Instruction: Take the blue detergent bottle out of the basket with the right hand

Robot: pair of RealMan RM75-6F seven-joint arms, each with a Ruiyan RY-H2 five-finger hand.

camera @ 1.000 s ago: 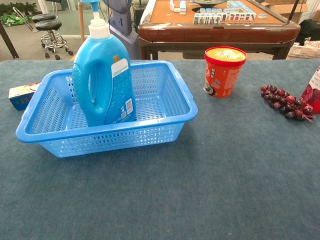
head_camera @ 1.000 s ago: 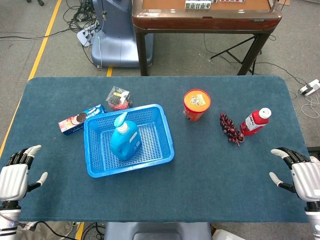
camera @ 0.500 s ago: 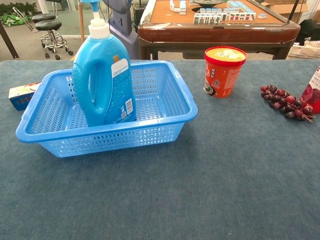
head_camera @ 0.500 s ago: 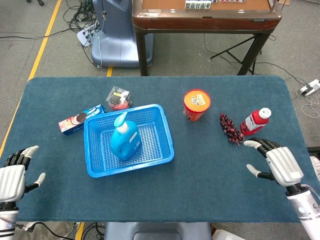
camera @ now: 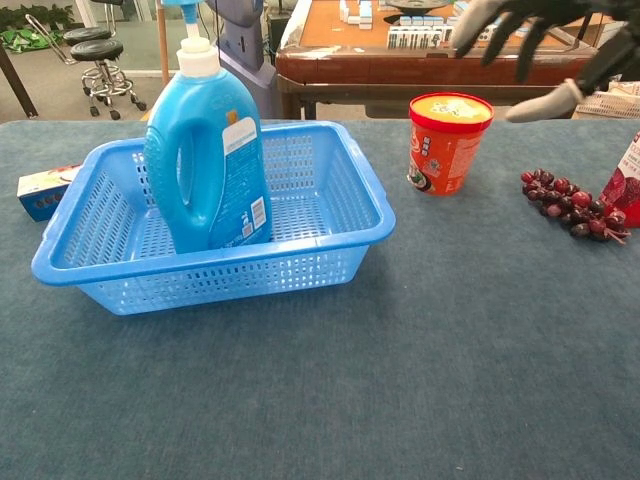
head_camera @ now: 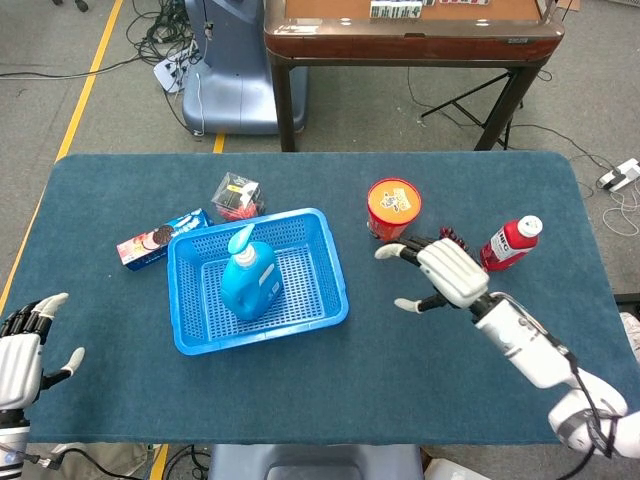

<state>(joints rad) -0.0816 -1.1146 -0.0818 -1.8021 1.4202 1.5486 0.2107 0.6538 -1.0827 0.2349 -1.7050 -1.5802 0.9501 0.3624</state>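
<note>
The blue detergent bottle (head_camera: 248, 278) (camera: 205, 156) stands upright in the left half of the blue plastic basket (head_camera: 318, 305) (camera: 340, 240), handle to the left in the chest view. My right hand (head_camera: 443, 273) (camera: 540, 40) hovers above the table to the right of the basket, fingers spread, holding nothing; it is near the orange cup and apart from the bottle. My left hand (head_camera: 22, 352) hovers open at the table's near left corner, seen only in the head view.
An orange cup (head_camera: 393, 209) (camera: 448, 142) stands right of the basket. A bunch of dark grapes (head_camera: 462, 257) (camera: 575, 207) and a red bottle (head_camera: 511, 243) lie further right. A cookie box (head_camera: 158, 239) and a small packet (head_camera: 238, 196) sit behind the basket's left side.
My right hand has swung from the table's near right edge leftward and forward, now hovering by the orange cup. The left hand has drawn back slightly. The bottle and basket have not moved.
</note>
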